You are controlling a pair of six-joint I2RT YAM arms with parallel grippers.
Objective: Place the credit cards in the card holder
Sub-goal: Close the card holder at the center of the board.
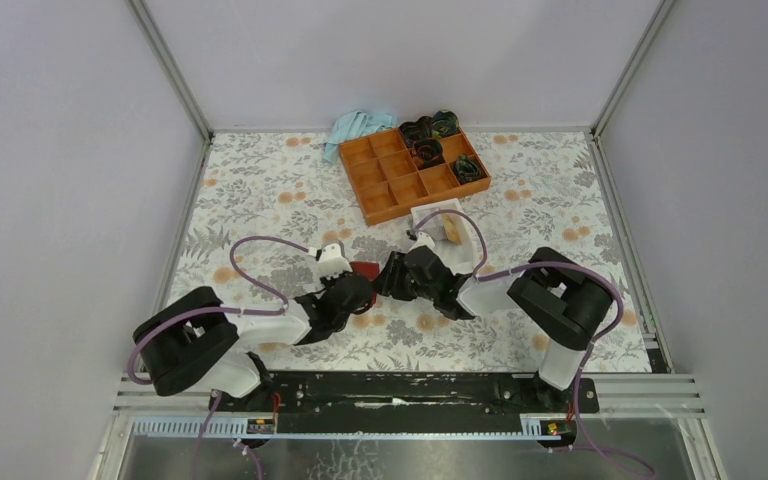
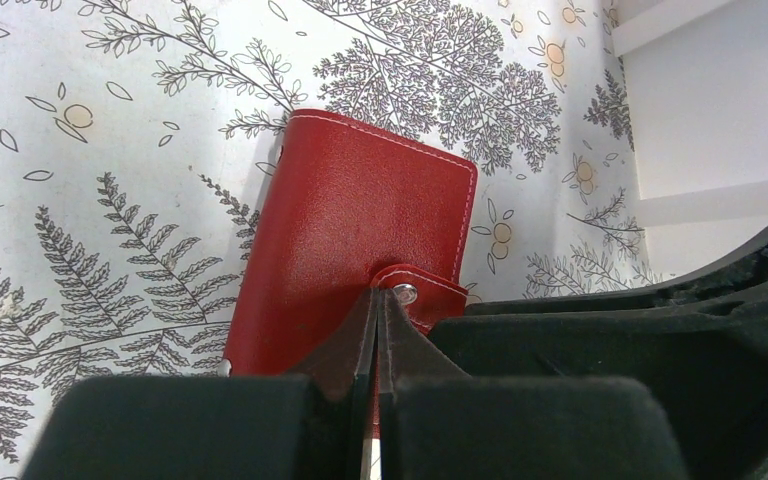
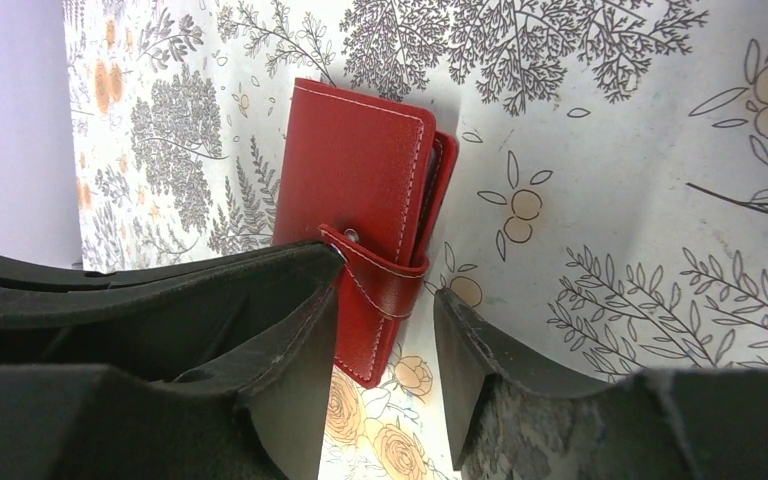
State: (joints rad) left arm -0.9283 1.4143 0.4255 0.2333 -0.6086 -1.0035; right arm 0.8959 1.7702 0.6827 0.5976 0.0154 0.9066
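**Dark-red leather folding card holder [image 2: 355,220] lies closed between my arms**

It rests flat on the floral-patterned surface [image 2: 80,200], near the middle, with its snap tab [image 3: 385,285] wrapped round one long edge and fastened. My left end effector [image 2: 378,300] has its fingers pressed tight together, and their tips touch the tab right at the metal snap. I cannot tell whether they pinch any leather. My right end effector [image 3: 388,300] stands fairly wide with nothing held, one finger on either side of the tab end of the holder. Farther back on the surface sits the orange compartment tray [image 1: 378,212]. Just in front of it is a small whitish rectangular box [image 1: 430,215], and something tan shows inside it, too small to make out.
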